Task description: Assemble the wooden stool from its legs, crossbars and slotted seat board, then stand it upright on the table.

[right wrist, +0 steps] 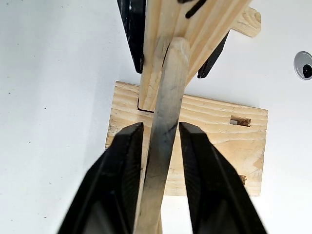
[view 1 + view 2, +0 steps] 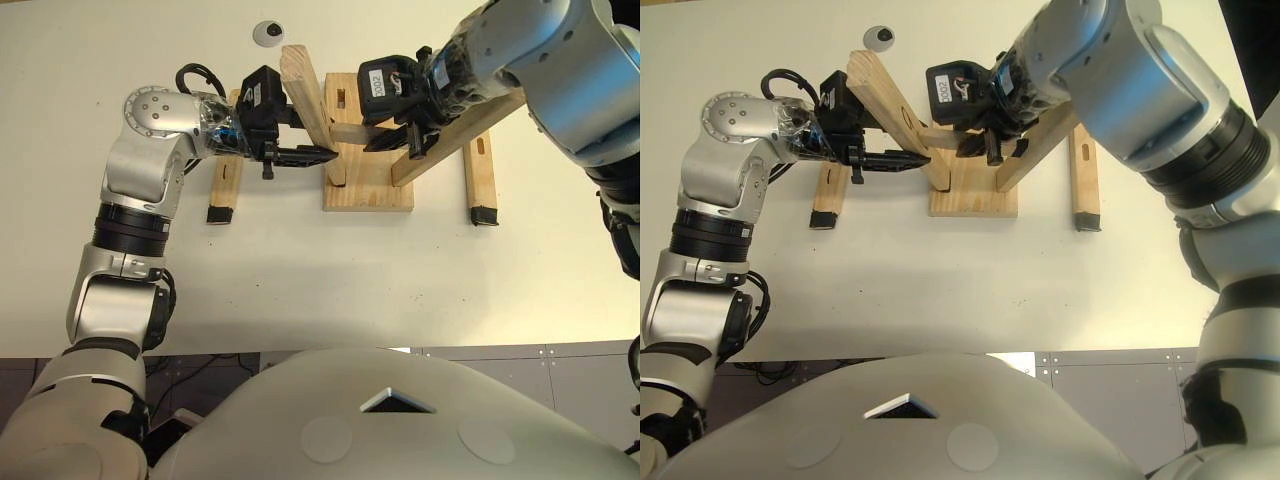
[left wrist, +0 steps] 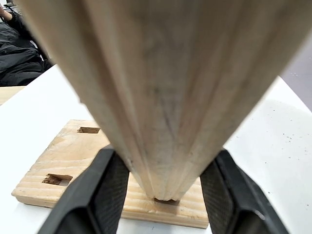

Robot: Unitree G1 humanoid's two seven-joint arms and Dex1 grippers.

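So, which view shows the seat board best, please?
The right wrist view: the seat board lies nearly whole from above, slots visible. The eye views show it partly behind the leg; the left wrist view catches one end.

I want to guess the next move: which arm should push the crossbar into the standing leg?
Right, probably. The right tool holds the crossbar, whose end meets the leg. The left tool grips that leg standing on the seat board, so it should hold on.
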